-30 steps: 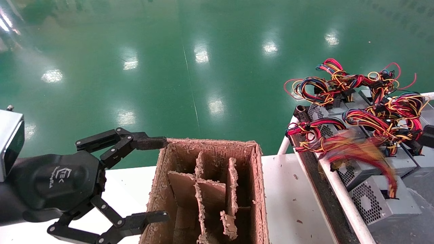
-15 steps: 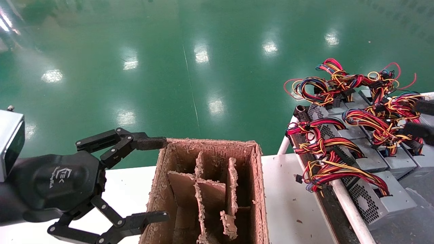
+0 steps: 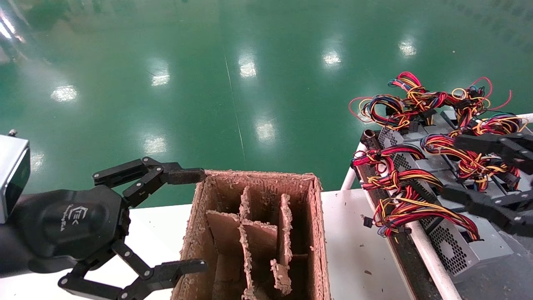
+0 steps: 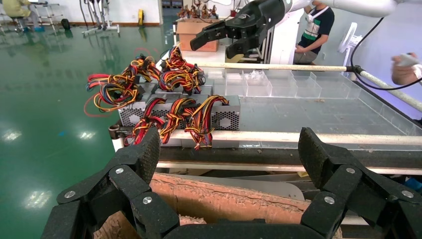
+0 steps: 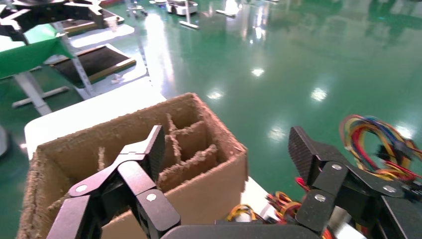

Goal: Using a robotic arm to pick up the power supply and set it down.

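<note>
A row of grey power supplies with honeycomb vents lies on the cart at the right. The nearest power supply has its red, yellow and black wires hanging over the white rail. My right gripper reaches in from the right edge above this row, open and holding nothing. In the right wrist view the right gripper spans box, floor and coloured wires. My left gripper is parked, open and empty, at the cardboard box's left wall. In the left wrist view the left gripper faces the power supplies.
A worn cardboard box with inner dividers stands on the white table. A white rail edges the cart. Farther supplies carry tangled wire bundles. Clear divided bins lie behind them, and a person stands beyond.
My right gripper has come into view from the right edge, over the supplies. The nearest supply's wires, blurred in motion a second ago, now rest over the rail. The left arm is still.
</note>
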Robot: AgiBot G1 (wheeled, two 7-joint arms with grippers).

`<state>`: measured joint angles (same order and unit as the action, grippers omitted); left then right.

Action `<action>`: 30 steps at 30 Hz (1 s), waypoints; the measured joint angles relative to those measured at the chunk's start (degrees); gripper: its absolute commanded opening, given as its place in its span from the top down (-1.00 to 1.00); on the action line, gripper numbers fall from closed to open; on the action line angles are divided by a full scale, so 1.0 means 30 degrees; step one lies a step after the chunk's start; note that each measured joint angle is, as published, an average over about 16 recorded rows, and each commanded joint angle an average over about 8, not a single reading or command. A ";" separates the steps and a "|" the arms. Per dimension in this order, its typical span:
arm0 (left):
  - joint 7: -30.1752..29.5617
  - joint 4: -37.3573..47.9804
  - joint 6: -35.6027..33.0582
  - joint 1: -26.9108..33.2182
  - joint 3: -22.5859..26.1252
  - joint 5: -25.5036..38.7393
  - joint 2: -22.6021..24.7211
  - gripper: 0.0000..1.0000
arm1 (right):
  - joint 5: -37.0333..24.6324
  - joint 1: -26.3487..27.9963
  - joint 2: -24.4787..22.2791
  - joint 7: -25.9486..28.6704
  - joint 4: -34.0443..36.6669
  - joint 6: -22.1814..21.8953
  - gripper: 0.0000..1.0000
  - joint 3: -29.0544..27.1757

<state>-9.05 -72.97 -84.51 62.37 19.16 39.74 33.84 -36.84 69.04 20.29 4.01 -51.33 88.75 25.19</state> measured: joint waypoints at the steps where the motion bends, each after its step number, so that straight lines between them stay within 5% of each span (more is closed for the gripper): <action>1: 0.0000 0.0000 0.0000 0.0000 0.0000 0.0000 0.0000 -1.00 | -0.0042 -0.0062 0.0122 0.0056 -0.0185 -0.0025 -1.00 -0.0076; 30: 0.0006 0.0000 0.0005 0.0003 0.0013 -0.0009 -0.0005 -1.00 | -0.1260 -0.1874 0.3695 0.1691 -0.5583 -0.0765 -1.00 -0.2299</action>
<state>-9.03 -72.97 -84.50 62.38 19.19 39.72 33.83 -40.62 63.41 31.38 9.08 -68.07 86.45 18.29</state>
